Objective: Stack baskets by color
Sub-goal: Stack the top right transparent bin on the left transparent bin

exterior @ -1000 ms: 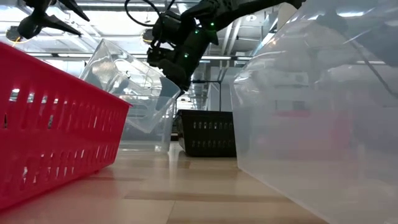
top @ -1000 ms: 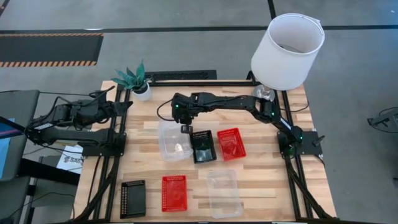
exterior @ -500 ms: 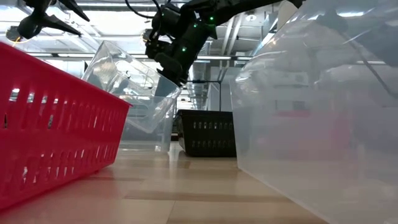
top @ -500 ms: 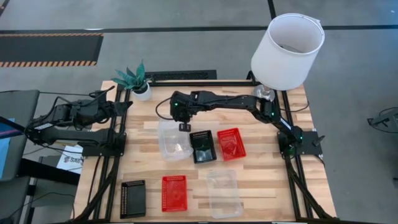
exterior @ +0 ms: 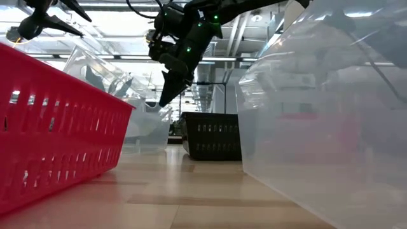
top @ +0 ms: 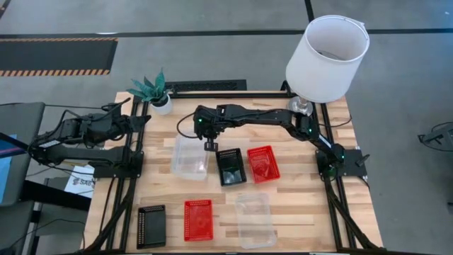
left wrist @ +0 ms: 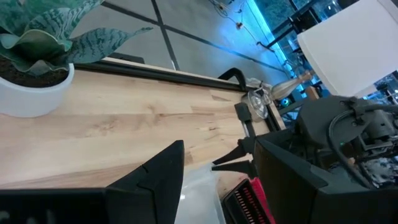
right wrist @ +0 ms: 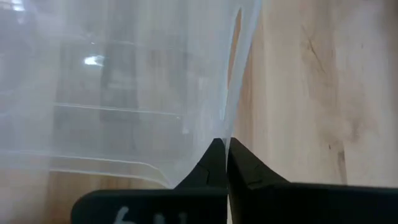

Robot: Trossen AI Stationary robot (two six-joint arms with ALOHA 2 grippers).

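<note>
On the worktop there are six baskets in three colours. Two baskets are red: one red basket in the middle row and another red basket in the front row. Two baskets are black: one black basket in the middle row, just beside the red one, and another black basket near the front left corner. Two baskets are clear: one clear basket in the middle row and another clear basket in the front row. There is also one white lampshade, one small potted plant, and two dark robot arms, each with one hand.
</note>
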